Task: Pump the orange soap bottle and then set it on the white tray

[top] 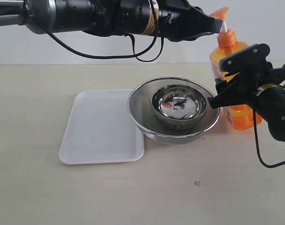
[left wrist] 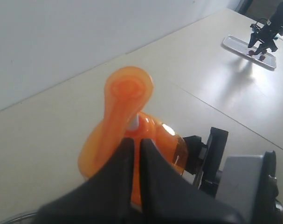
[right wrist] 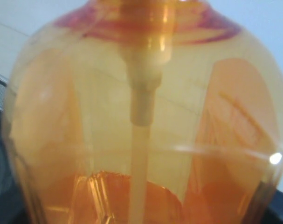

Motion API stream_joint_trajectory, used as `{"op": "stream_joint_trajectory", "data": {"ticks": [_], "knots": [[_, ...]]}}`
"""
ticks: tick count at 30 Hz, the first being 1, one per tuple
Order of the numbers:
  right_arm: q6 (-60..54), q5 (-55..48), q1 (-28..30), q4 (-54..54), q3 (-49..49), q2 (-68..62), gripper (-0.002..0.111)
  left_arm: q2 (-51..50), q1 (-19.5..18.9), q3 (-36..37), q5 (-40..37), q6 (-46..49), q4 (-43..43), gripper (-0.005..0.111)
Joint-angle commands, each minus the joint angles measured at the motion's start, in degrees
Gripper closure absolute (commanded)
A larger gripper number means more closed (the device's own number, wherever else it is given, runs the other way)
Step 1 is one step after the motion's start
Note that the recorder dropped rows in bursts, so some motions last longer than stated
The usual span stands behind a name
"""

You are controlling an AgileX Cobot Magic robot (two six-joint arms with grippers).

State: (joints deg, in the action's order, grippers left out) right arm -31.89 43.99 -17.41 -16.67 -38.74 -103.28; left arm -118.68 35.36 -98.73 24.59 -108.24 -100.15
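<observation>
Left gripper (left wrist: 136, 148) is dark and blurred, fingers pressed together with only a thin seam, tips right under the pump head of the orange soap bottle (left wrist: 127, 91); contact unclear. Black-and-grey hardware (left wrist: 234, 168) sits just beside the bottle's shoulder. Beige table (left wrist: 48, 135), white wall (left wrist: 62, 37). Far off, a small black device (left wrist: 265, 35) stands on a flat white slab (left wrist: 237, 46).
</observation>
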Motion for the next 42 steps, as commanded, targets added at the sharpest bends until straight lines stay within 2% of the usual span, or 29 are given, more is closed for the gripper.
{"op": "stream_joint_trajectory", "data": {"ticks": [1,23,28,30,36,42], "knots": [[0.0,0.6,0.2,0.6,-0.4,0.9,0.109,1.0,-0.3,0.4,-0.9,0.7,0.2,0.102],[0.0,0.6,0.2,0.6,-0.4,0.9,0.109,1.0,-1.6,0.4,-0.5,0.7,0.2,0.102],[0.0,0.6,0.2,0.6,-0.4,0.9,0.109,1.6,-1.3,0.4,7.5,0.5,0.2,0.102],[0.0,0.6,0.2,0.6,-0.4,0.9,0.109,2.3,-0.7,0.4,8.2,2.4,0.2,0.102],[0.0,0.2,0.2,0.6,-0.4,0.9,0.109,5.5,0.4,0.4,3.9,7.9,0.2,0.102],[0.0,0.1,0.2,0.6,-0.4,0.9,0.109,6.8,0.5,-0.3,-4.2,8.1,0.2,0.102]]}}
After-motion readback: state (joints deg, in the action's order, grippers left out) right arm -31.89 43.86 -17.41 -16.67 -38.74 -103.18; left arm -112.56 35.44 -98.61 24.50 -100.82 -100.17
